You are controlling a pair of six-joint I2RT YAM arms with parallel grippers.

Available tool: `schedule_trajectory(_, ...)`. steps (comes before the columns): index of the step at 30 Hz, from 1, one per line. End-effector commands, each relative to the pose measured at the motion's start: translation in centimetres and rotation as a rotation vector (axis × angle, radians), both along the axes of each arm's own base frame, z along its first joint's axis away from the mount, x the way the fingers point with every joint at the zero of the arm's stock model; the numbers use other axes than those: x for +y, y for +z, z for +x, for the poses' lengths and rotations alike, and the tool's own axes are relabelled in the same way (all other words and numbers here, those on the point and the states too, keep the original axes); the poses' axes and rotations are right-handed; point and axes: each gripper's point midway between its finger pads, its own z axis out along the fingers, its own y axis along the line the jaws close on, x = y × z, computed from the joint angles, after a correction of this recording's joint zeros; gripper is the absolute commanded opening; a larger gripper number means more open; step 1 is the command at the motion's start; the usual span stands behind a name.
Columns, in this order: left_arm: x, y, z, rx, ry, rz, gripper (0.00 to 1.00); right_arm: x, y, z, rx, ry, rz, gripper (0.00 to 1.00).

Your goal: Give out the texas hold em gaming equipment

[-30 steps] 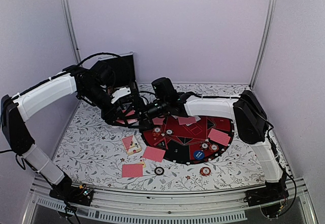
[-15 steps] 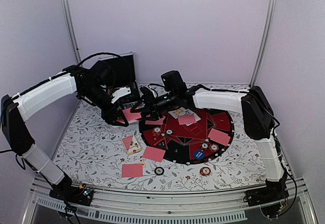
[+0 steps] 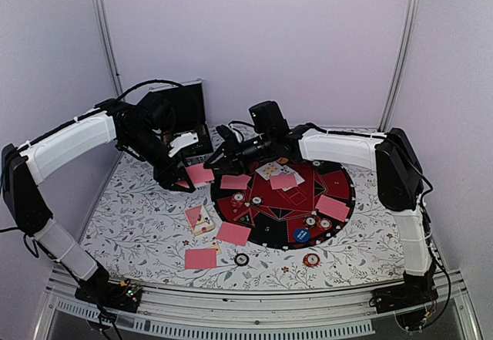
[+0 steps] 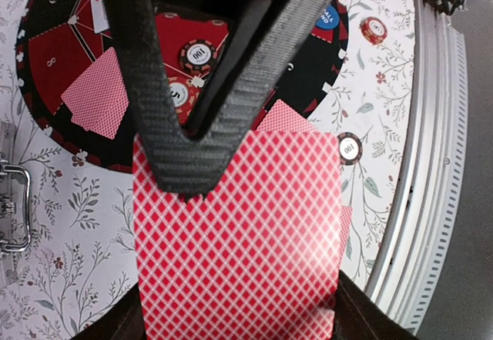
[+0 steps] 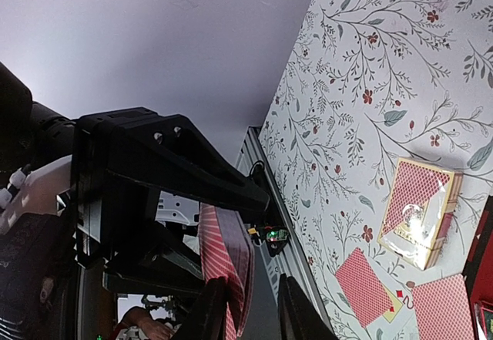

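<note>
My left gripper [image 3: 182, 176] is shut on a deck of pink-red-backed cards [image 3: 199, 174], held above the table left of the mat; the left wrist view shows a finger [image 4: 181, 124] pressed on the deck [image 4: 239, 232]. My right gripper [image 3: 221, 153] is closing right of the deck. In the right wrist view [image 5: 250, 313] the deck's edge [image 5: 227, 255] lies against one finger [image 5: 209, 313]. Single cards lie at the mat's left edge [image 3: 235, 181], on the mat [image 3: 333, 207] and on the table [image 3: 200, 258]. Chips lie on the mat [image 3: 310, 220] and near the front [image 3: 311, 260].
The round black-and-red mat [image 3: 339, 178] fills the middle right. A black case [image 3: 185, 109] stands open at the back left. A card box [image 3: 202, 220] lies left of the mat. A blue round button [image 3: 301, 234] sits on the mat's front. Walls close in the back and both sides.
My right gripper has risen and drawn back from beside the deck toward the rear right. A pink card now shows uncovered at the mat's left edge. The left arm has held still.
</note>
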Motion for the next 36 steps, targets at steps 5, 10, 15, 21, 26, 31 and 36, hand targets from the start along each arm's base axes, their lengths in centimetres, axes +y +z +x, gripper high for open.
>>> schedule_trajectory(5,-0.1,1.1,0.1,-0.024,-0.002,-0.027,0.0,-1.6,2.6,-0.3,-0.012,-0.014,0.013,0.17)
schedule_trajectory(10,0.0,0.9,0.3,-0.03,0.003,-0.017,0.0,-1.7,3.6,-0.7,-0.01,0.004,0.036,0.13)
schedule_trajectory(15,0.1,0.7,0.5,-0.029,0.009,-0.008,0.0,-1.7,3.9,-1.4,0.034,0.031,0.083,0.24)
schedule_trajectory(21,0.0,0.7,0.6,-0.03,0.006,-0.008,0.0,-1.5,3.2,-2.1,0.054,0.044,0.079,0.34)
schedule_trajectory(26,0.0,0.6,0.7,-0.029,0.006,-0.007,0.0,-1.0,3.3,-2.4,0.063,0.06,0.095,0.27)
schedule_trajectory(31,0.0,0.6,0.7,-0.032,0.004,-0.004,0.0,-0.7,3.4,-2.6,0.07,0.072,0.102,0.22)
schedule_trajectory(36,0.0,0.7,0.8,-0.035,0.005,-0.004,0.0,-0.6,3.5,-2.5,0.071,0.074,0.103,0.17)
